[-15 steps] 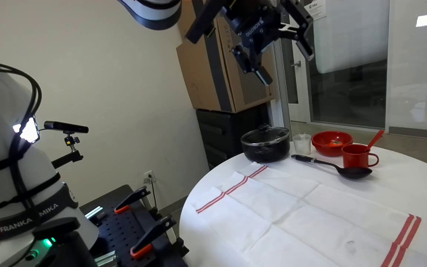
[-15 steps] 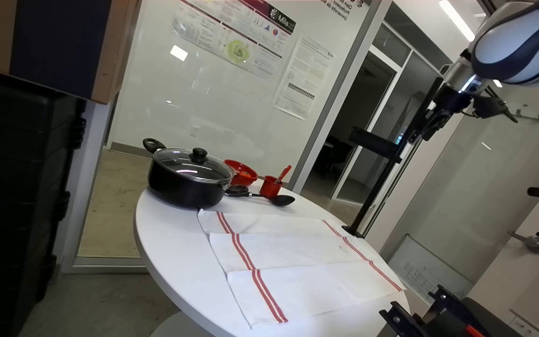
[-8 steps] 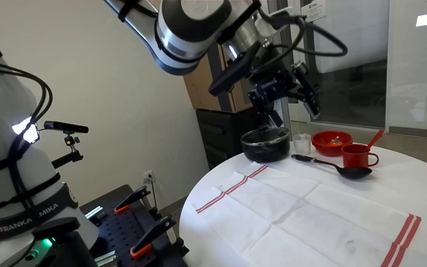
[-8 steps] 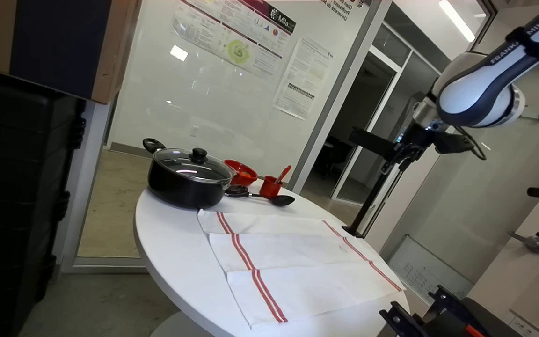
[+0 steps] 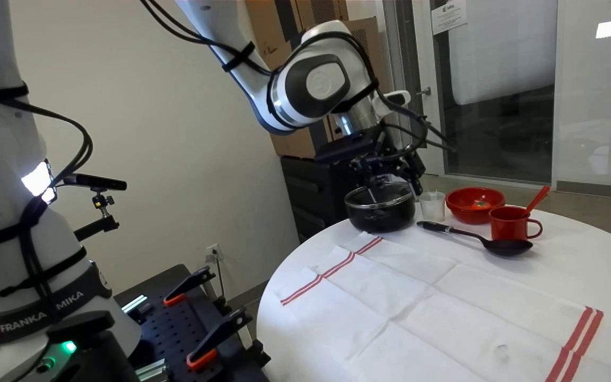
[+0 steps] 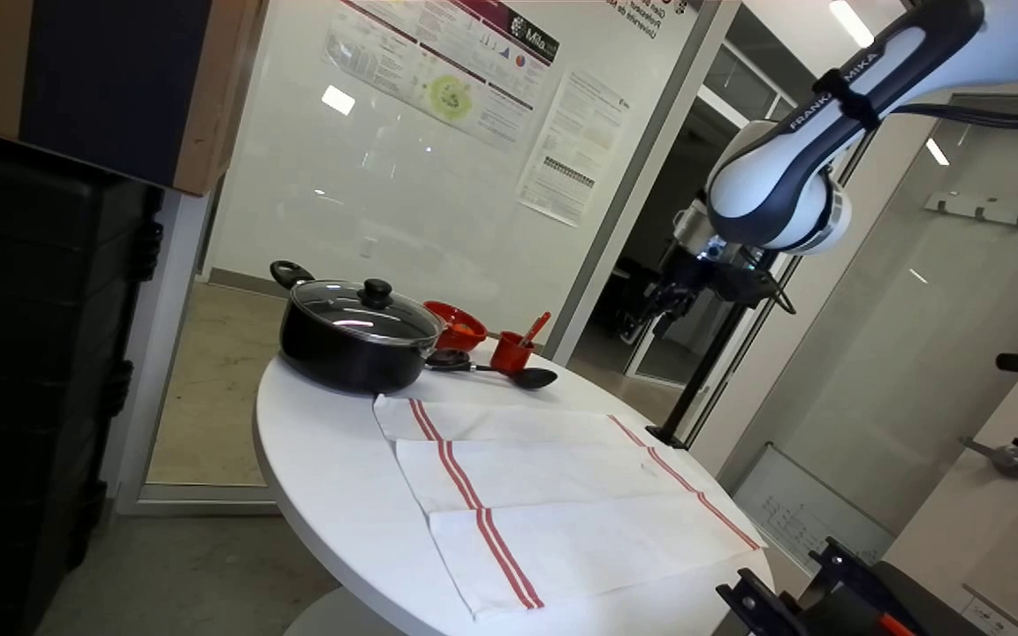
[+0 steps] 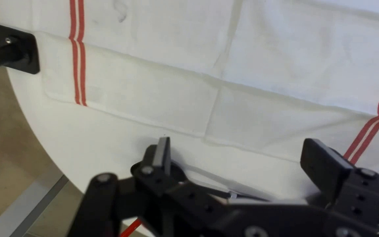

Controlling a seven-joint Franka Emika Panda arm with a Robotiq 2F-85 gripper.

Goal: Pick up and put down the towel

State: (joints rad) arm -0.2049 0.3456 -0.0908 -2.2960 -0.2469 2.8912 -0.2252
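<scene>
The Franka arm (image 6: 761, 196) had been lowered toward the bench (image 6: 323, 459) over the last second, its jaws held spread and empty, clear of the glass-lidded black pot (image 6: 354, 353). The red-striped towel (image 6: 562, 477) was laid out, one end just beside that pot, ungrasped (an approach was presumably being made).

In an exterior view, the arm (image 5: 316, 85) extends across upper centre, wrist (image 5: 357, 118) angled downward. In the wrist view, the gripper (image 7: 238, 148) occupies the lower frame, fingers (image 7: 159, 156) spread wide.
</scene>
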